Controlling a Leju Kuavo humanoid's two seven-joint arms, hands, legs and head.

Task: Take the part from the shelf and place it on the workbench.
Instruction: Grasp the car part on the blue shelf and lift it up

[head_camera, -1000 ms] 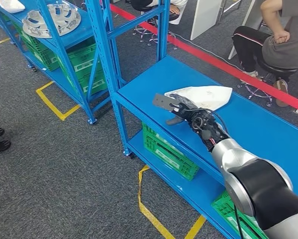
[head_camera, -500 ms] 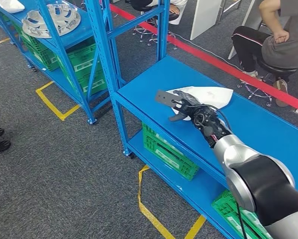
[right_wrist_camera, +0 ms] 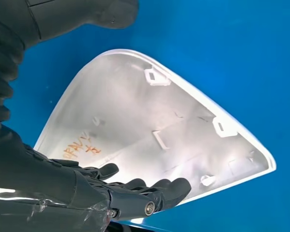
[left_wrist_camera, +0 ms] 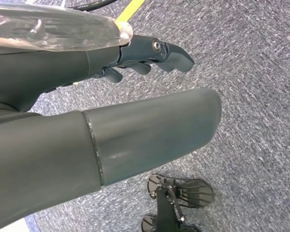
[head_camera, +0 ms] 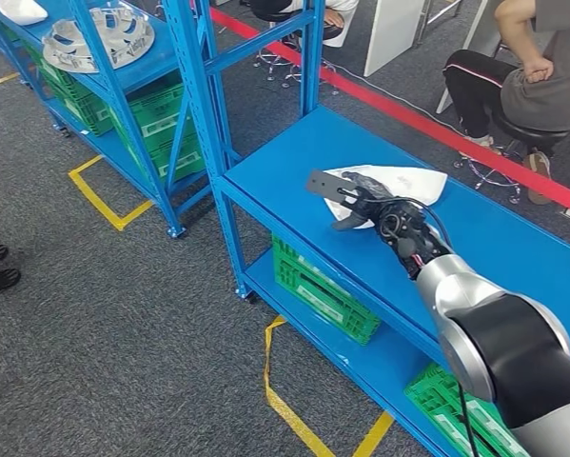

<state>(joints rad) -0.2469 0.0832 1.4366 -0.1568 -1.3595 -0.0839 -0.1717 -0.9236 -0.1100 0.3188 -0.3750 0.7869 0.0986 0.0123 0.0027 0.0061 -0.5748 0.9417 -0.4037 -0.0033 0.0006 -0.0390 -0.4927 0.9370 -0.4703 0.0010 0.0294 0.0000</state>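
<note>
The part (head_camera: 405, 181) is a white, pointed plastic shell lying hollow side up on the blue shelf (head_camera: 282, 171). My right hand (head_camera: 362, 203) reaches over its near end with the fingers spread. In the right wrist view the dark fingers (right_wrist_camera: 150, 192) lie along one edge of the part (right_wrist_camera: 161, 121), and the thumb (right_wrist_camera: 110, 10) stands off the opposite side over bare blue. Nothing is clasped. My left hand (left_wrist_camera: 150, 53) hangs over the grey carpet, holding nothing, its fingers loosely apart.
Green crates (head_camera: 319, 286) sit on the lower level under the shelf. A second blue rack to the left carries a round silver part (head_camera: 98, 38) and more crates. A person sits on a stool (head_camera: 533, 86) beyond the red floor line. Yellow tape (head_camera: 282, 400) marks the carpet.
My right hand has moved forward and a little right along the shelf, and its fingers now reach over the near end of the white part. The part has not shifted.
</note>
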